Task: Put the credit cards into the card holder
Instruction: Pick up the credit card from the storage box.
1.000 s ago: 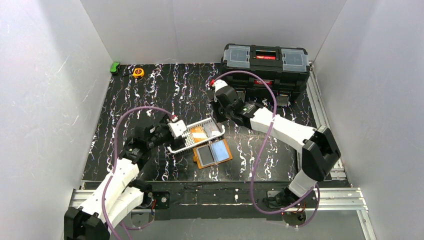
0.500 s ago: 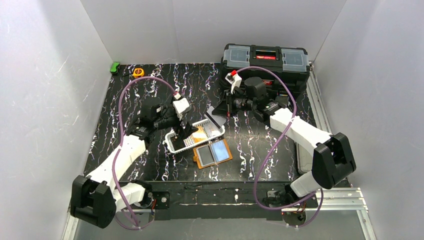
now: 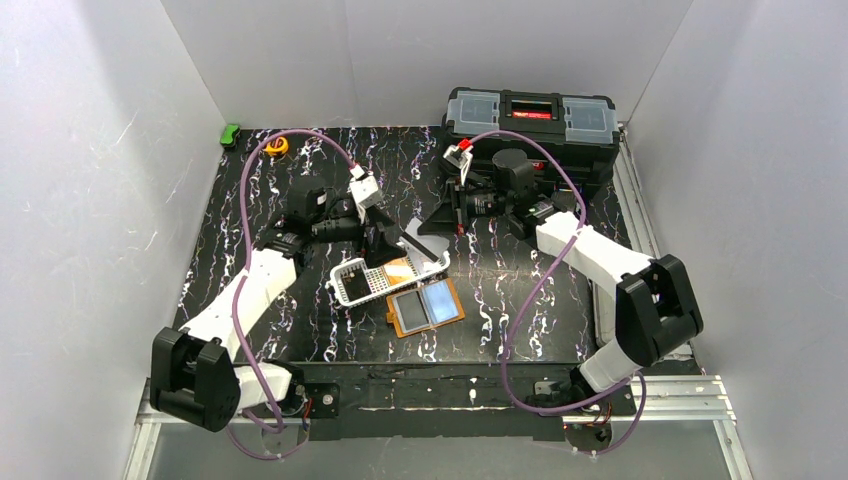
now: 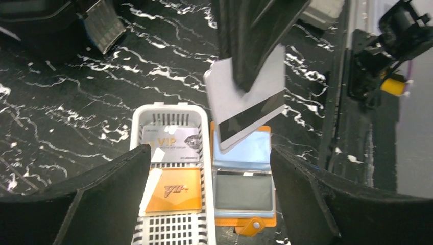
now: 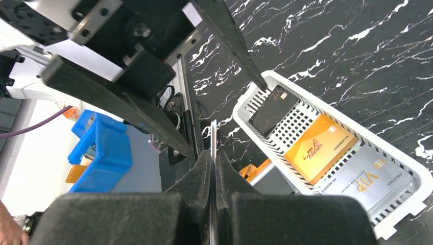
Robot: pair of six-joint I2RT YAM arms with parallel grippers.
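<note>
The white slotted basket (image 3: 350, 285) holds an orange card (image 4: 173, 191), a silver card (image 4: 171, 144) and, in the right wrist view, a dark card (image 5: 273, 109). The orange card holder (image 3: 425, 307) lies open beside it, pockets up, snap tab (image 4: 254, 225) toward the left. My right gripper (image 3: 447, 213) is shut on a whitish card with a dark stripe (image 4: 250, 107), held tilted above the basket's right end and the holder; it shows edge-on in the right wrist view (image 5: 213, 138). My left gripper (image 4: 209, 153) is open and empty, hovering above basket and holder.
A black toolbox (image 3: 530, 120) stands at the back right. A green object (image 3: 231, 135) and a yellow tape measure (image 3: 277, 145) lie at the back left. The left gripper's fingers (image 5: 117, 97) hang close to the held card.
My left gripper rose from the basket's left end and moved right, above the basket. My right gripper lifted away from the basket with the card and now holds it near the left gripper.
</note>
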